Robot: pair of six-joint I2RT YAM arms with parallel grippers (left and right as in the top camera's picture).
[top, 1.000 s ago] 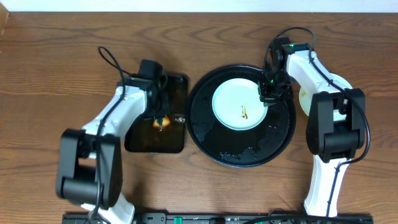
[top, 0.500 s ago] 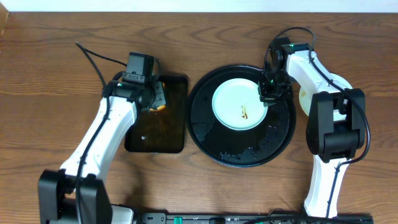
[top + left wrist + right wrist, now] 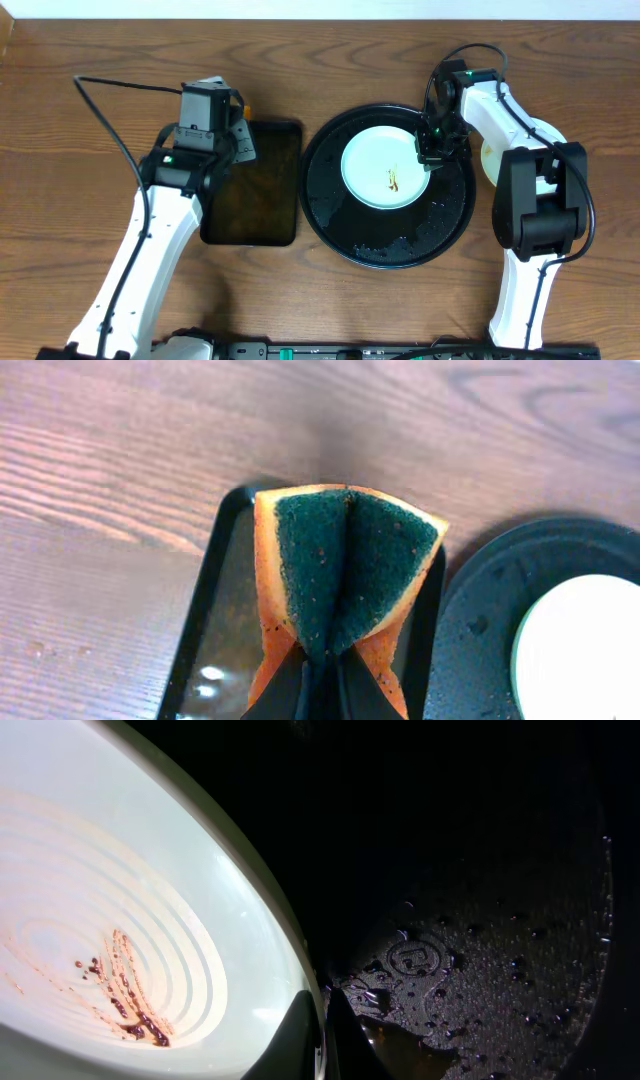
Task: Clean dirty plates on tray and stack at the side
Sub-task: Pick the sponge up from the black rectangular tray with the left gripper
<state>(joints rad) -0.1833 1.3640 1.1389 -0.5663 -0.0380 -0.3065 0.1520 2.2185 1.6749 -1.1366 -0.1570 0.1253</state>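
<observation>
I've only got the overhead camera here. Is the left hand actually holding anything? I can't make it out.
Observer: Yes. Its wrist camera shows an orange sponge with a dark green scrubbing face, folded and pinched in the left hand.
Operator: Does the right hand have the plate?
Observer: Its wrist camera shows the right hand shut on the plate, fingers either side of the rim.
Operator: How is the dirt sitting?
Observer: The brown sauce smear lies across fine concentric ridges in the plate's surface.
</observation>
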